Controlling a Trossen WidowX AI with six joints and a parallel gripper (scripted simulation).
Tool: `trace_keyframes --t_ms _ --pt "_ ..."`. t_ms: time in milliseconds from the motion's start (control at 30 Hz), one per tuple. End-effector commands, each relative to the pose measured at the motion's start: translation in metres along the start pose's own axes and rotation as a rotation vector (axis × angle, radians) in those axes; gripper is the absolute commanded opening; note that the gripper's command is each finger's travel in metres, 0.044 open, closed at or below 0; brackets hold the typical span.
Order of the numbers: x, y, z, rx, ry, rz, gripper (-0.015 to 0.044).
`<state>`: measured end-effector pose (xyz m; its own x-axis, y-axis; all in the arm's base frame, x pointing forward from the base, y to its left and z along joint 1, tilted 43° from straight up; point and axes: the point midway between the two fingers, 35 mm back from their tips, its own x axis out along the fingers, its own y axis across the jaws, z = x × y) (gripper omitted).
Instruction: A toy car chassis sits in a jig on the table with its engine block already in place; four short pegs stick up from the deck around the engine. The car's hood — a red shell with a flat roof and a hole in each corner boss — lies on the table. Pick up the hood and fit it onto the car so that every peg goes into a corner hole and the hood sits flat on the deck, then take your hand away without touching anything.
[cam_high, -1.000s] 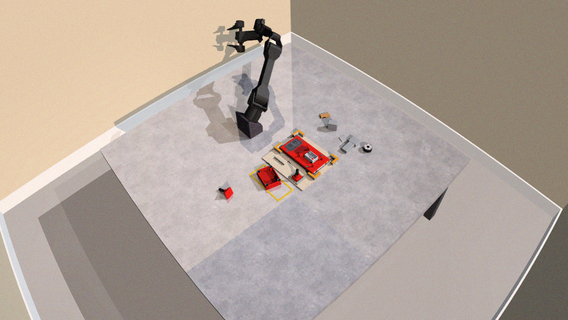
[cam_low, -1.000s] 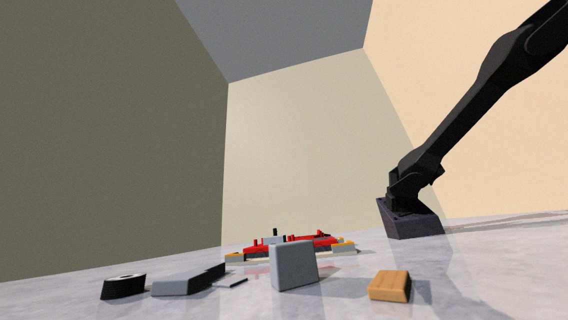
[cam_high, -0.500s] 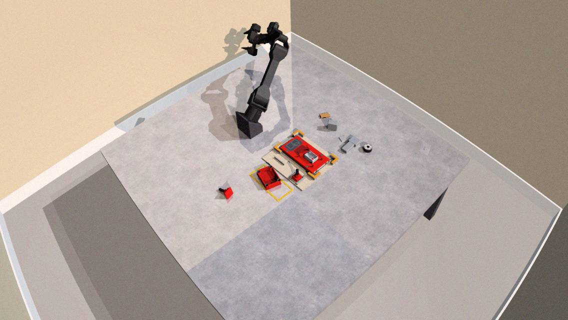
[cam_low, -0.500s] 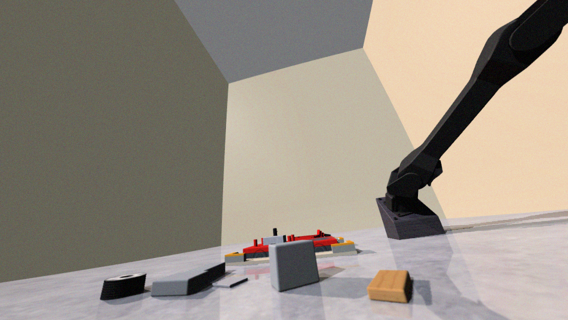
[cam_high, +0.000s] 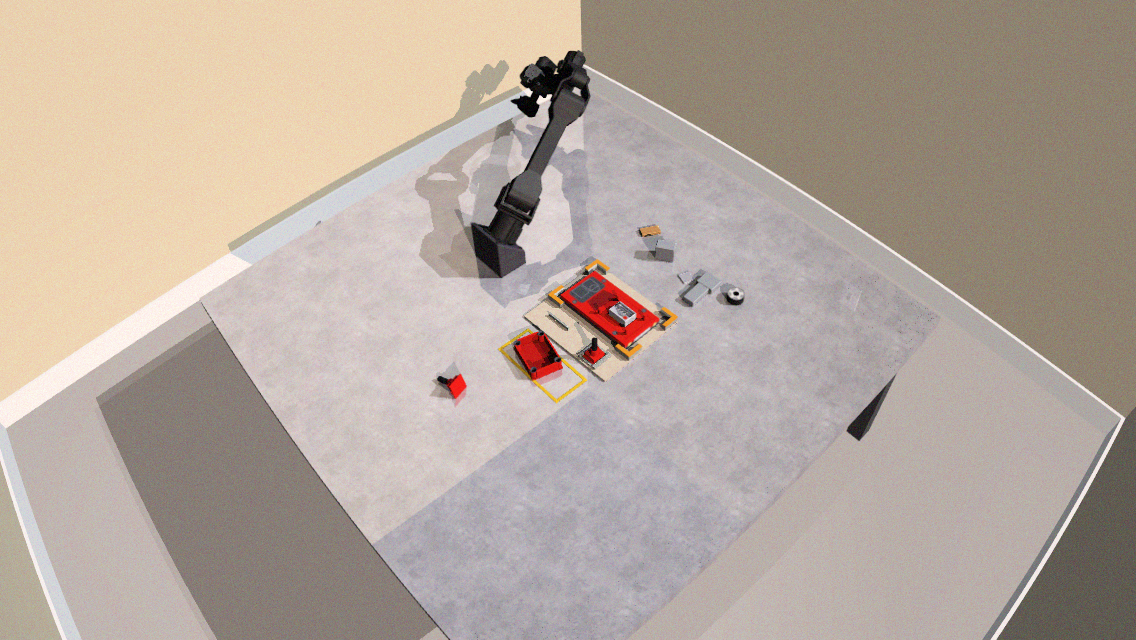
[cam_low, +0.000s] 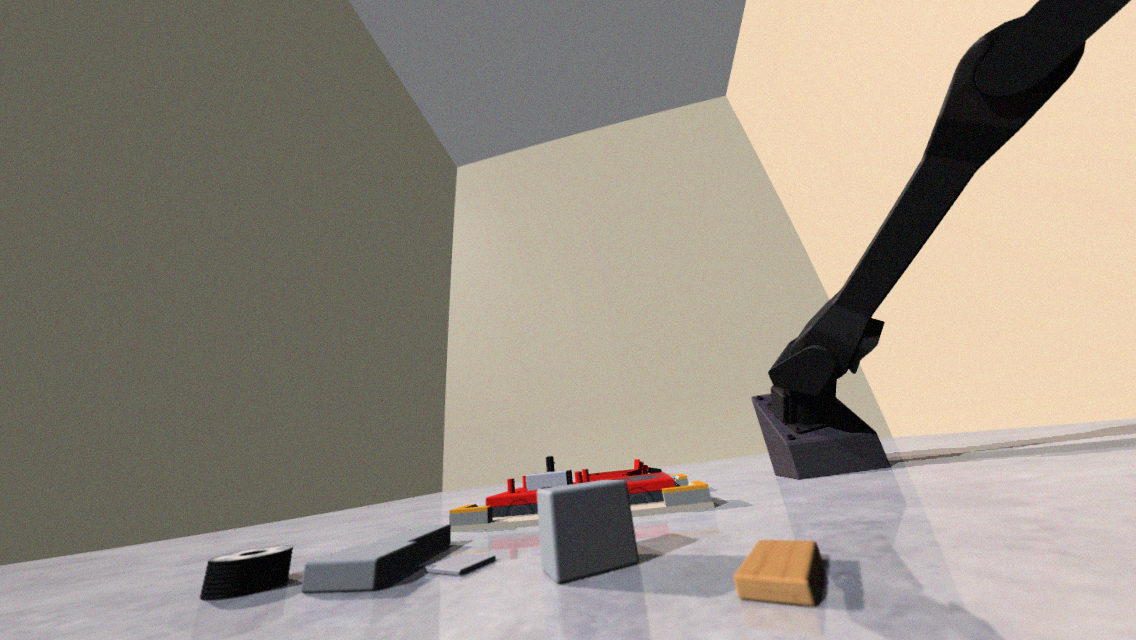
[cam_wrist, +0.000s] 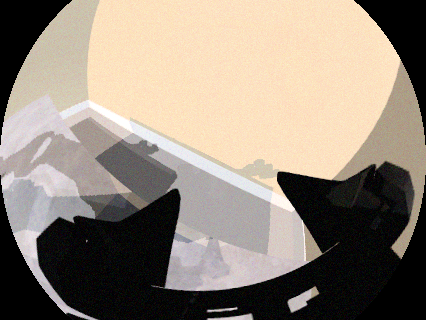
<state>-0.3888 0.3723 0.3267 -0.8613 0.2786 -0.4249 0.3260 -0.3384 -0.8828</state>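
Note:
The red hood lies on the table inside a yellow outline, its hollow side up and dark spots at its corners. The red chassis sits between the orange-capped corners of the jig. The engine block is on its deck, with short red pegs standing around it. My gripper is open and empty. In the top view it is high behind the arm's base, far from hood and chassis. In the wrist view the fingers stand wide apart against wall, floor and table edge.
A black stick on a red base stands on the jig board. A small red-and-black piece lies left of the hood. Beyond the chassis are a wooden block, a grey block and a black wheel.

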Motion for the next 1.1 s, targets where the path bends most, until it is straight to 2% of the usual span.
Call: trace_keyframes --t_ms 0,1067 --pt "-0.012 -0.002 -0.017 0.067 0.047 -0.019 0.0440" --pt "-0.155 -0.017 -0.146 0.683 0.402 -0.347 0.0440"
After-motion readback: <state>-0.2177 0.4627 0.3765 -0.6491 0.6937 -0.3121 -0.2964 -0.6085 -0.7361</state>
